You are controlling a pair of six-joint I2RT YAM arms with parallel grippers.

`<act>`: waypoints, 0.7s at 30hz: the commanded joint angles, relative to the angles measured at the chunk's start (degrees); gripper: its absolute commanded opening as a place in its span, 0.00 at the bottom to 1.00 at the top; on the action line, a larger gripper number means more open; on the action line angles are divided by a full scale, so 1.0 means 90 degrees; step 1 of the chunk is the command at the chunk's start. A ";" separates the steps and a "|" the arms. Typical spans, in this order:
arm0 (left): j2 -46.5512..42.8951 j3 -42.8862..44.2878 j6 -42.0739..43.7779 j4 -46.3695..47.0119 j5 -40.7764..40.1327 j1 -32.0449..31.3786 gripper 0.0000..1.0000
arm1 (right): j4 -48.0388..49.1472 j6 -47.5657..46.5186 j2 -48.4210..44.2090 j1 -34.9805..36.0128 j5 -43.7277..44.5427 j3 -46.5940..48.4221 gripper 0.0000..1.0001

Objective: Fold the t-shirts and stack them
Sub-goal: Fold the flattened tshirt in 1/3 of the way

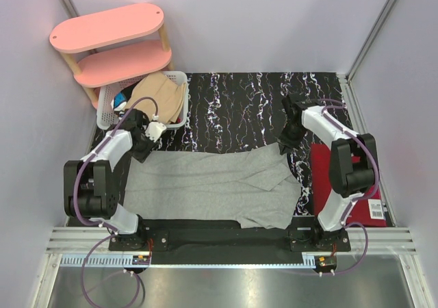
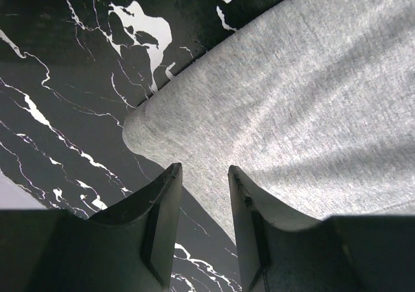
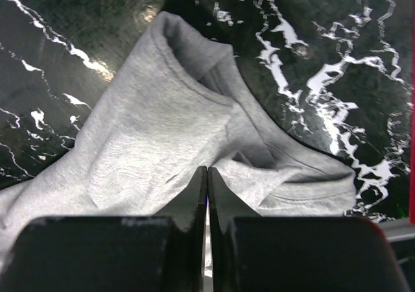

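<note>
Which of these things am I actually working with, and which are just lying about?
For the job:
grey t-shirt, spread out
tan t-shirt, in the white basket

Lying about:
white basket itself
pink shelf
red flat item, far right

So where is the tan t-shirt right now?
In the top view, the tan t-shirt lies heaped in the white basket at the far left, beside the pink shelf, beyond the spread grey t-shirt.

A t-shirt (image 1: 205,185) lies on the table (image 1: 233,109), the basket (image 1: 105,115) behind its left corner.
</note>
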 commanded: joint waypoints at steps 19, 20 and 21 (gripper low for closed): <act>0.0863 0.0245 -0.0048 0.0610 -0.0223 -0.0003 0.38 | 0.0667 -0.0271 0.0965 0.0021 0.0397 -0.0574 0.03; 0.0902 0.0205 0.0001 0.0660 -0.0252 -0.0003 0.38 | 0.0667 -0.0271 0.0926 0.0002 0.0427 -0.0632 0.02; 0.0951 0.0137 0.0050 0.0747 -0.0311 0.0055 0.38 | 0.0676 -0.0262 0.0877 -0.0008 0.0466 -0.0758 0.03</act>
